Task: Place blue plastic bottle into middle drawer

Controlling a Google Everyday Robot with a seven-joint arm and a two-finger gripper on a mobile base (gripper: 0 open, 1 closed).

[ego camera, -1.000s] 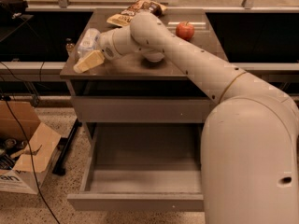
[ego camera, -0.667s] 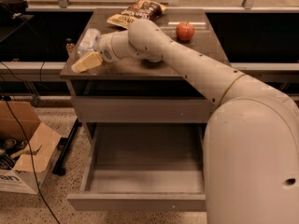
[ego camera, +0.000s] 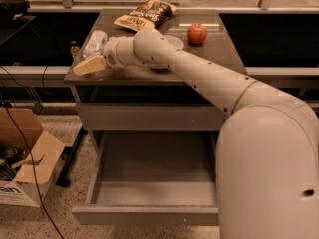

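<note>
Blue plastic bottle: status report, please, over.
Gripper at cabinet top left edge, right beside blue plastic bottle. Bottle on the top, not yet in drawer. Middle drawer open below, nothing seen blocking it.

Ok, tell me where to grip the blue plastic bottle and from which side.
Grip the blue plastic bottle across its round midsection, coming from the side: it seems to lie on its side near the left edge of the cabinet top. The gripper sits just in front of it.
</note>
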